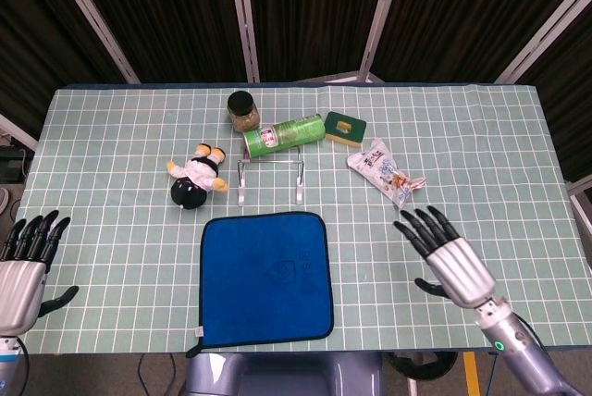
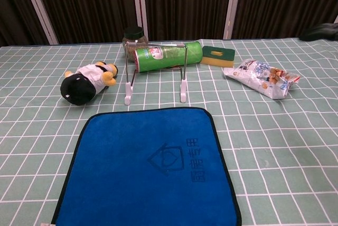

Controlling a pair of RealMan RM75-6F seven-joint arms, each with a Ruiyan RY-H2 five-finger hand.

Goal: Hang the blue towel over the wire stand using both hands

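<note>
The blue towel (image 1: pixel 266 276) lies flat at the table's near edge, also filling the lower chest view as the blue towel (image 2: pixel 148 170). Just beyond it stands the wire stand (image 1: pixel 270 179), seen as the wire stand (image 2: pixel 156 75) in the chest view. My right hand (image 1: pixel 449 257) hovers open, fingers spread, to the right of the towel and apart from it; a dark fingertip of it shows at the chest view's right edge. My left hand (image 1: pixel 23 266) is open at the far left edge, well away from the towel.
Behind the stand lie a green can (image 1: pixel 284 133), a dark-lidded jar (image 1: pixel 243 110) and a green sponge (image 1: pixel 346 127). A plush doll (image 1: pixel 196 178) lies left of the stand, a snack bag (image 1: pixel 387 174) to its right.
</note>
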